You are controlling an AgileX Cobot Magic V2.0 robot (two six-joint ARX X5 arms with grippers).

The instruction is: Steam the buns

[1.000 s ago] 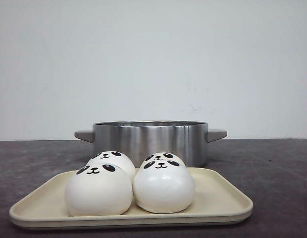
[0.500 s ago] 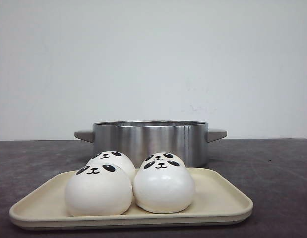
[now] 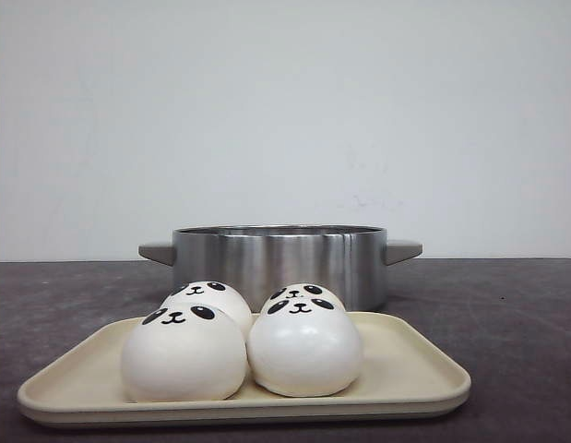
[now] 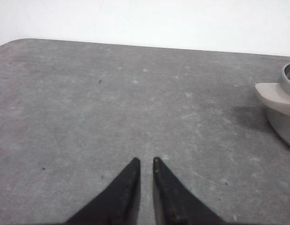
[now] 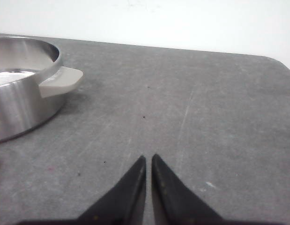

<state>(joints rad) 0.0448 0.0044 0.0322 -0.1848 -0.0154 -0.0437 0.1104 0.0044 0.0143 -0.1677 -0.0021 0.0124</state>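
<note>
Sitting on the cream tray [image 3: 405,369] at the front of the table [image 3: 506,314], four panda-faced buns [image 3: 303,346] were packed in two touching pairs, none yet in the steel pot [image 3: 280,263] just behind the tray. They looked soft, light and easily dented, so a gentle pinch across the lower sides of a dome seemed safest, keeping off the printed faces. One pot and one tray were present. The left tool [image 4: 145,161] and right tool [image 5: 148,158] each hung over bare table beside a pot handle, jaws nearly together with only a slit between, holding nothing.
</note>
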